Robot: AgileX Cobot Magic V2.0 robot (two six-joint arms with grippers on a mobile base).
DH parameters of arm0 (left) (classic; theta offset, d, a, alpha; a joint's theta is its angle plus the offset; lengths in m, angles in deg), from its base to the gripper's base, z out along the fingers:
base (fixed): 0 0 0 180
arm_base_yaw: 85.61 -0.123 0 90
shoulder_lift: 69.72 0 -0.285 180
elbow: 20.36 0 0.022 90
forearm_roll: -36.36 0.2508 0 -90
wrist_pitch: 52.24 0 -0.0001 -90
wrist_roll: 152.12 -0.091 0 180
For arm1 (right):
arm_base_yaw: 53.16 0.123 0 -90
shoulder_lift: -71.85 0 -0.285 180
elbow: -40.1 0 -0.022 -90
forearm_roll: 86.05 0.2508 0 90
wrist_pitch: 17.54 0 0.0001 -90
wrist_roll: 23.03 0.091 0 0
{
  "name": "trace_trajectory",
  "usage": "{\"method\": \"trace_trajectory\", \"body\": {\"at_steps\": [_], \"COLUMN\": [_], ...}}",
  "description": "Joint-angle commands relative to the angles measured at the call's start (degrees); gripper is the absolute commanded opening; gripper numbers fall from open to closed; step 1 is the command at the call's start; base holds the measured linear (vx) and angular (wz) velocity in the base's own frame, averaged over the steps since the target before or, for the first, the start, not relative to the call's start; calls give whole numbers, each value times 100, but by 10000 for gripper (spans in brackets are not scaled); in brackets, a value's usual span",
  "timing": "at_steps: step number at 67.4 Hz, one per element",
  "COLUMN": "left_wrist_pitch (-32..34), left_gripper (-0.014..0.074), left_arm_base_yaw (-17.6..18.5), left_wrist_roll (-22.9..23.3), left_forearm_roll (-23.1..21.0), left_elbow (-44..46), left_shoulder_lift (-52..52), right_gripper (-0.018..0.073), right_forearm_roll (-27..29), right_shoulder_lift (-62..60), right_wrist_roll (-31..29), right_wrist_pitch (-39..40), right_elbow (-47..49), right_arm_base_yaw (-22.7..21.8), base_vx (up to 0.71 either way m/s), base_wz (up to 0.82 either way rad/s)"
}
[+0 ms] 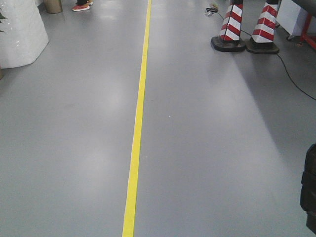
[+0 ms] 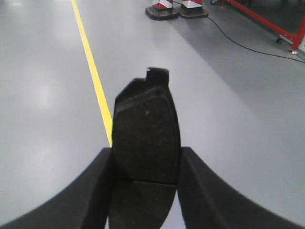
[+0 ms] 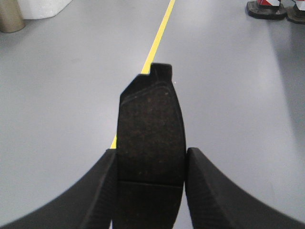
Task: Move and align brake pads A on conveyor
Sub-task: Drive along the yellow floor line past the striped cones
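Note:
In the left wrist view the black fingers of my left gripper (image 2: 146, 162) are shut and hold nothing. The right wrist view shows the same: my right gripper (image 3: 150, 164) is shut and empty. Both grippers hang above the grey floor. The conveyor is out of view in all frames.
A yellow floor line (image 1: 138, 118) runs straight ahead over grey floor. Two red-and-white cones (image 1: 245, 27) stand far right with a black cable (image 1: 294, 79) trailing from them. A white wrapped bulk (image 1: 19, 32) sits far left. A red frame (image 2: 267, 24) shows at the right.

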State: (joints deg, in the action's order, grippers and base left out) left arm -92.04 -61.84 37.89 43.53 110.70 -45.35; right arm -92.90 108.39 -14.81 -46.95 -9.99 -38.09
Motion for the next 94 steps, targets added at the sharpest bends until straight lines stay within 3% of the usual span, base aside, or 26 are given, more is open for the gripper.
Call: {"method": "trace_trajectory", "body": {"at_steps": [1,94], "left_wrist_pitch": [535,535], "left_gripper": [-6,-6], "left_arm_base_yaw": [9,9], "left_wrist_roll": [2,2], "left_forearm_roll": [23,23], "left_elbow": [166,166], "left_shoulder_lift": [61,61], "right_gripper": [-4,-4], "right_forearm_roll": [-59,-59], "right_shoulder_lift": [15,15], "right_wrist_roll": [-64,-64], "right_wrist_pitch": [520,502], "right_elbow": [183,183], "right_arm_base_yaw": [-21,-21], "base_vx": [72,76], "base_wz": [6,-3]}}
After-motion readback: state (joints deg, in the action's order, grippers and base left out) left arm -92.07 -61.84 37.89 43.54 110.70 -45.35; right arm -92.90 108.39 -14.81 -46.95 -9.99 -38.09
